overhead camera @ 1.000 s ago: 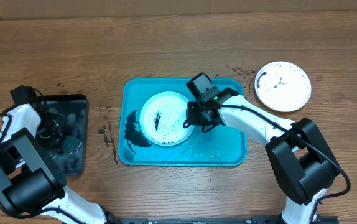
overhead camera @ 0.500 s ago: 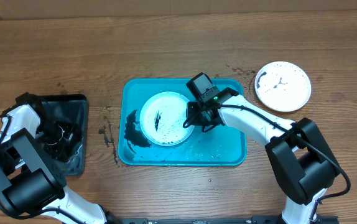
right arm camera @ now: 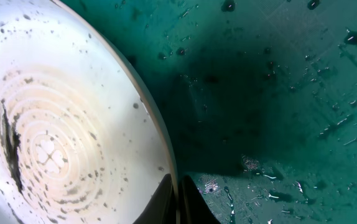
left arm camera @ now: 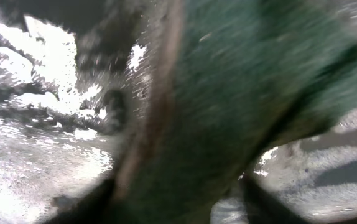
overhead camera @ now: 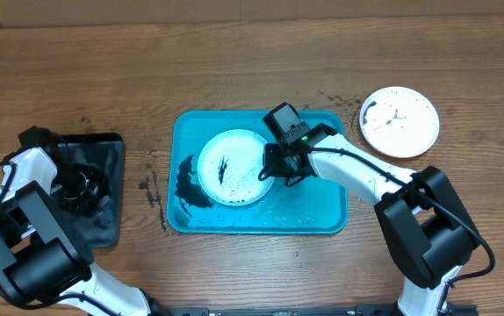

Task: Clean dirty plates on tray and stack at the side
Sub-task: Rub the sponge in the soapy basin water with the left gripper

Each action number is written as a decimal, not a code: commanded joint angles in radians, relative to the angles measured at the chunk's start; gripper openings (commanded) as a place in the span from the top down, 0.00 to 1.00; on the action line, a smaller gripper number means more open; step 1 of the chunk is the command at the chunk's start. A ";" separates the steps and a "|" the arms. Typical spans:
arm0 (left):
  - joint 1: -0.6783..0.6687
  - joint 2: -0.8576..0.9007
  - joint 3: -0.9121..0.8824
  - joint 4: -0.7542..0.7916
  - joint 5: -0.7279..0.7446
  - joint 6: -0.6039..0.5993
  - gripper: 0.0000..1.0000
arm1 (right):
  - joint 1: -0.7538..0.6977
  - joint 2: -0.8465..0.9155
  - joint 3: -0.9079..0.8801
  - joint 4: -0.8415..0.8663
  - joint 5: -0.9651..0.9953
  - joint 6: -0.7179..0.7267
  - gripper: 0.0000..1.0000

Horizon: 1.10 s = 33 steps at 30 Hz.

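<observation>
Right pincer (overhead camera: 271,170) pinches the right rim of the plate (overhead camera: 226,167) in the tray (overhead camera: 315,207); left pincer (overhead camera: 80,185), far left, grip unclear.

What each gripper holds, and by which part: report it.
Right gripper pinches the white plate in the tray by its right rim. Left gripper, over the black tray: something green against it, too blurred to tell.

Likely a robotics lab: plain wooden table (overhead camera: 234,53), right arm (overhead camera: 357,175), left arm (overhead camera: 25,164).
</observation>
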 commanded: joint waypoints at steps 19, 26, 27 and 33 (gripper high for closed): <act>0.000 0.006 -0.009 0.086 -0.039 -0.003 0.81 | -0.001 -0.002 -0.004 -0.003 0.017 0.003 0.96; 0.000 0.006 -0.003 0.090 -0.039 0.002 0.96 | -0.001 -0.002 -0.004 -0.003 0.017 0.003 0.96; 0.000 0.006 0.002 0.087 -0.039 0.010 0.96 | -0.001 -0.002 -0.004 -0.004 0.017 0.003 0.96; 0.001 -0.020 0.166 -0.074 -0.039 0.061 0.96 | -0.001 -0.002 -0.004 -0.004 0.017 0.003 0.96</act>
